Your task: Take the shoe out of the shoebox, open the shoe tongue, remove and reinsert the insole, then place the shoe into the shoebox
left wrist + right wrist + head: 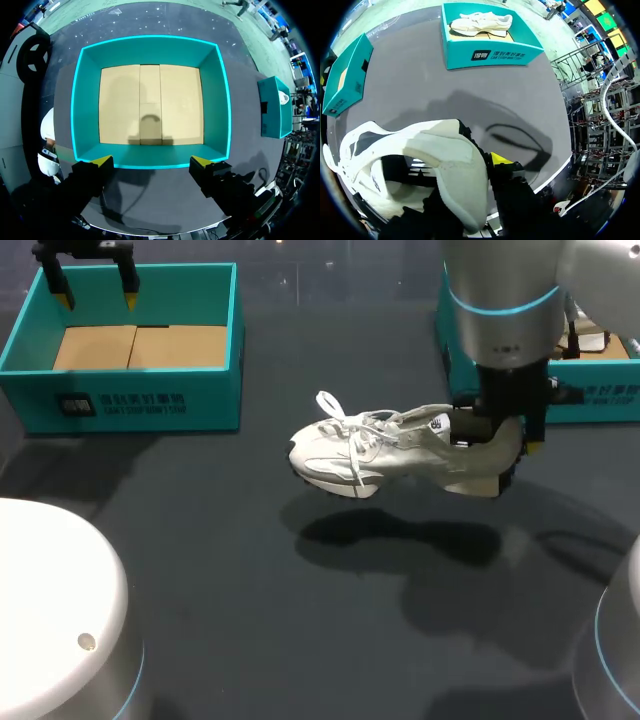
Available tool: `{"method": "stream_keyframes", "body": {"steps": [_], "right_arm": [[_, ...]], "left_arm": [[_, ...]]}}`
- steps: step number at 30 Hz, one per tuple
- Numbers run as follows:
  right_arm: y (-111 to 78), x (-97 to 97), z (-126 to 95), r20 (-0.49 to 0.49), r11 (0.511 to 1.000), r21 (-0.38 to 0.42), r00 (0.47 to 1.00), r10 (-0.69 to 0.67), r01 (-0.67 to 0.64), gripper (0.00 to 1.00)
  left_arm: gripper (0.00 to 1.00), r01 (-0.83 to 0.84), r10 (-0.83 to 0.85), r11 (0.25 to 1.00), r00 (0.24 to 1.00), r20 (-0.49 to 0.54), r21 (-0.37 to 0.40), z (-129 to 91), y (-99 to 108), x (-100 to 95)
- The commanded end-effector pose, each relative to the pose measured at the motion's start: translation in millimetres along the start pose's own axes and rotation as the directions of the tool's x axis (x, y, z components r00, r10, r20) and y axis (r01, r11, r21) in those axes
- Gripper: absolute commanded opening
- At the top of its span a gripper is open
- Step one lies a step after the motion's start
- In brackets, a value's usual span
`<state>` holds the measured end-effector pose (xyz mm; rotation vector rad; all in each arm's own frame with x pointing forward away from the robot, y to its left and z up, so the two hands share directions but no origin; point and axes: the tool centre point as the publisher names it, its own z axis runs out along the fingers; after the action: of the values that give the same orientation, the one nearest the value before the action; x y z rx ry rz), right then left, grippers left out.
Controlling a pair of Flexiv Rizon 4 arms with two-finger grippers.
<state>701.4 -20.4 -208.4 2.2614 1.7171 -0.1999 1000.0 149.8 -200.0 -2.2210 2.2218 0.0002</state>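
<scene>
The shoe is held by its heel in the closed right gripper, right of the box; the left gripper is spread wide above that box.

Table: dark grey matte top, filling the head view. Light comes from overhead and is diffuse, so shadows are soft-edged. Largest shadow lies mid-table, right of centre. A fainter patch sits toward the far-left corner. Small white specks scatter over the top near one edge, seen in the left wrist view. A thin pale rim lines the table's edge in the right wrist view.
</scene>
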Motion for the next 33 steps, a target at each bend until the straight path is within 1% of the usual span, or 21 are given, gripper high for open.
{"method": "stream_keyframes", "body": {"steps": [1, 5, 8, 10, 15, 18, 25, 30, 33], "right_arm": [[-20.1, 27.0, 18, 0.031, 1.000, -0.002, 0.999, 0.028, -0.028, 0.00], [-33.7, 39.1, 28, 0.023, 1.000, -0.001, 1.000, 0.019, -0.019, 0.00], [-42.1, 49.1, 33, 0.039, 1.000, -0.007, 0.999, 0.020, -0.019, 0.00], [-46.6, 55.8, 38, 0.065, 1.000, -0.008, 0.998, 0.022, -0.022, 0.00], [-55.1, 73.3, 56, 0.067, 1.000, 0.006, 0.998, 0.011, -0.012, 0.00], [-57.3, 81.8, 67, 0.051, 1.000, 0.015, 0.999, 0.005, -0.005, 0.00], [-57.0, 102.5, 84, 0.023, 0.999, 0.017, 0.999, -0.047, 0.047, 0.00], [-57.6, 111.8, 95, 0.009, 0.997, 0.014, 0.997, -0.070, 0.070, 0.00], [-57.4, 115.2, 98, 0.003, 0.997, 0.017, 0.997, -0.072, 0.072, 0.00]], "left_arm": [[1.00, 0.000, 0.000, 1.000, 1.000, 0.000, 0.000, 0, 0, -0.1], [1.00, 0.000, 0.000, 1.000, 1.000, 0.000, 0.000, 0, 0, -0.1], [1.00, 0.000, 0.000, 1.000, 1.000, 0.000, 0.000, 0, 0, -0.1], [1.00, 0.000, 0.000, 1.000, 1.000, 0.000, 0.000, 0, 0, -0.1], [1.00, 0.000, 0.000, 1.000, 1.000, 0.000, 0.000, 0, 0, -0.1], [1.00, 0.000, 0.000, 1.000, 1.000, 0.000, 0.000, 0, 0, -0.1], [1.00, 0.000, 0.000, 1.000, 1.000, 0.000, 0.000, 0, 0, -0.1], [1.00, 0.000, 0.000, 1.000, 1.000, 0.000, 0.000, 0, 0, -0.1], [1.00, 0.000, 0.000, 1.000, 1.000, 0.000, 0.000, 0, 0, -0.1]]}}
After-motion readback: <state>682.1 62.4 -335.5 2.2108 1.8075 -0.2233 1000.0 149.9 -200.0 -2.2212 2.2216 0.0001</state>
